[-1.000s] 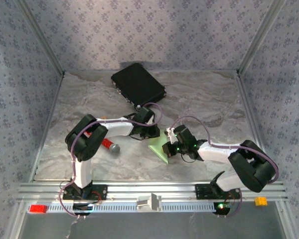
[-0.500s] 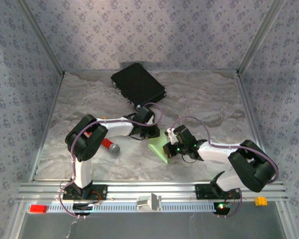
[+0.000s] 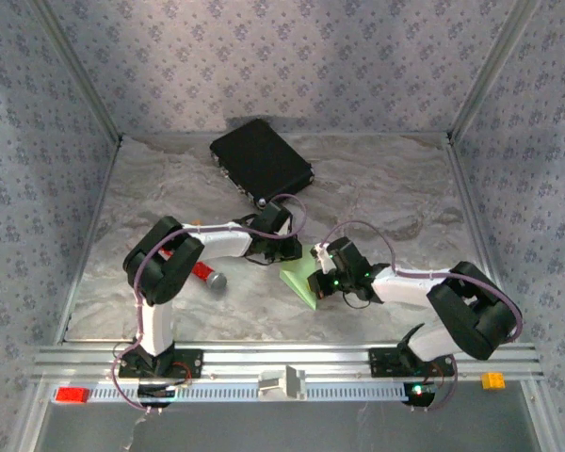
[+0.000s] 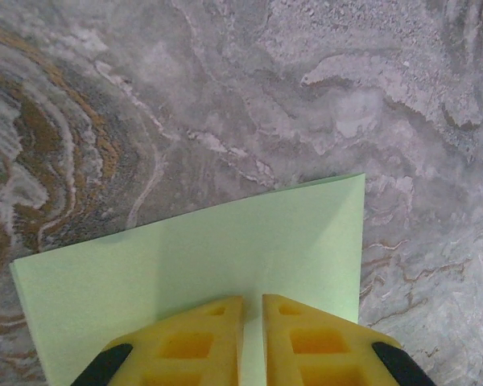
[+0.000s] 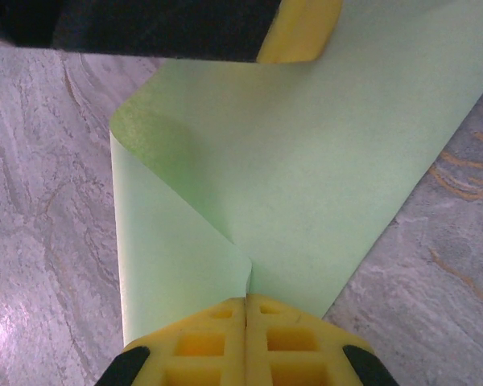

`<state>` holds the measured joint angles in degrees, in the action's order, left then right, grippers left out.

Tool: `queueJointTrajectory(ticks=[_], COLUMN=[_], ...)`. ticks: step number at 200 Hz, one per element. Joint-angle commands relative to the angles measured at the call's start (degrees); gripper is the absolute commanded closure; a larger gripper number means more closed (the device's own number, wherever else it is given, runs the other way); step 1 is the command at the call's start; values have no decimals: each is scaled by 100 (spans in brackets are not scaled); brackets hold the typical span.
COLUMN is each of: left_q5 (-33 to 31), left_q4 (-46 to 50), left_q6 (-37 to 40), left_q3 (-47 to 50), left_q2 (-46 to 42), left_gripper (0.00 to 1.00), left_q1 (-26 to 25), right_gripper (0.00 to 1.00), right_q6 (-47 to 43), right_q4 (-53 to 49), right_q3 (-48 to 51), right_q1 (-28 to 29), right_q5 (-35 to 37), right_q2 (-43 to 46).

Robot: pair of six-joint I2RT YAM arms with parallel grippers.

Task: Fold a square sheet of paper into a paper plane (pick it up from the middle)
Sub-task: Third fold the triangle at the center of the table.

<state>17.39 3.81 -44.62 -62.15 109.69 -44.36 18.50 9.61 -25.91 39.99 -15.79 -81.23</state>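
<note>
The square sheet of paper (image 3: 298, 283) is light green and lies partly folded on the marble table between the two arms. My right gripper (image 5: 247, 297) is shut on a lifted flap of the sheet (image 5: 306, 161), which curls up from the left towards the pinch. In the top view this gripper (image 3: 318, 282) sits at the paper's right side. My left gripper (image 4: 253, 297) rests tip-down on the flat paper (image 4: 225, 241), jaws nearly together with a thin slit and nothing pinched. One of its fingers (image 5: 299, 32) sits on the sheet's far part.
A black rectangular case (image 3: 261, 160) lies at the back of the table. A red-handled tool with a grey head (image 3: 210, 277) lies under the left arm. Patterned walls close in the table on three sides.
The right arm has crept slightly to the left. The paper and the left arm stay as they were.
</note>
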Motion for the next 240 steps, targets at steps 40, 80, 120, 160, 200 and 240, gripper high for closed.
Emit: queueJointTrajectory(ticks=[40,80,120,160,200,240], left_q5=[-12,-67,-217,-329,10,-3], left_q4=[69,92,251,-65,-668,-1049], left_q6=[-22,185,237,-119,-723,-1207], left_q3=[121,-130,-372,268,1037,1647], left_q2=[74,-199,-547,-1196,-1701,-1908], left_gripper=[84,76,68,70,79,84], left_q1=[18,65,134,147,129,76], right_gripper=[100,100,100,100,100,100], right_q6=[31,39,83,89,110,136], right_q4=[-117,-83,22,50,24,58], right_q3=[-141,-134,-158,-280,-424,-388], right_q1=[-32,-26,-26,-61,-62,-64], right_q5=[119,120,114,179,154,125], right_q2=[-20,-76,-172,-246,-349,-328])
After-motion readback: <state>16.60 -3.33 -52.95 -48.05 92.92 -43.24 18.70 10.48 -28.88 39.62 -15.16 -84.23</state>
